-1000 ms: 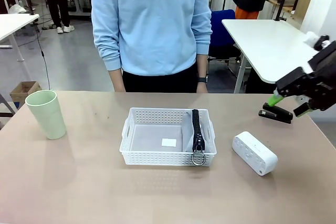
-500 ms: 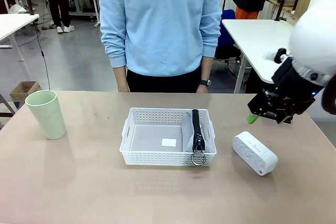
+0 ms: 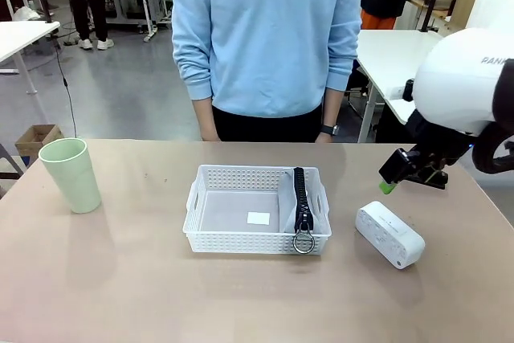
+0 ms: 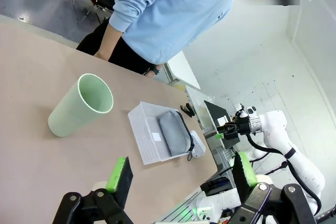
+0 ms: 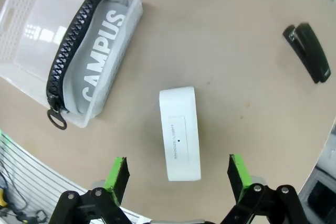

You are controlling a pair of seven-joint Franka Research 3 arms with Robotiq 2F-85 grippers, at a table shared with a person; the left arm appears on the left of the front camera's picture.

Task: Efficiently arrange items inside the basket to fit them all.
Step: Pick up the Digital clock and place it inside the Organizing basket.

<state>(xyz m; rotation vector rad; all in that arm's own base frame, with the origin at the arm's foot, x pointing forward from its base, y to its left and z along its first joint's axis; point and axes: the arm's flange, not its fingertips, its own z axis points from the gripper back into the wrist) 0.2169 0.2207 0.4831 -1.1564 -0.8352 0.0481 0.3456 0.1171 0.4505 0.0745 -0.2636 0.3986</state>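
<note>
The white basket (image 3: 255,232) sits mid-table with the grey "CAMPUS" pouch (image 3: 302,202) standing on edge against its right wall, zipper up. In the right wrist view the pouch (image 5: 97,56) leans inside the basket (image 5: 29,9). A white oblong box (image 3: 389,234) lies on the table right of the basket. My right gripper (image 3: 391,185) hovers open just above and behind it; the box (image 5: 180,132) lies between and ahead of the right gripper (image 5: 177,174). The small black object (image 5: 308,53) lies farther back. The pale green cup (image 3: 71,174) stands far left. My left gripper (image 4: 182,174) hangs open high above the table, holding nothing.
A person in a light blue sweater (image 3: 265,30) stands at the far edge, hands down behind the table. In the left wrist view the cup (image 4: 81,106) is nearest, then the basket (image 4: 144,140). Bare tabletop lies in front of the basket and between cup and basket.
My right arm has swung in from the right edge, turned its wrist down and come over the white box. The person has stepped to the right. The items have not moved.
</note>
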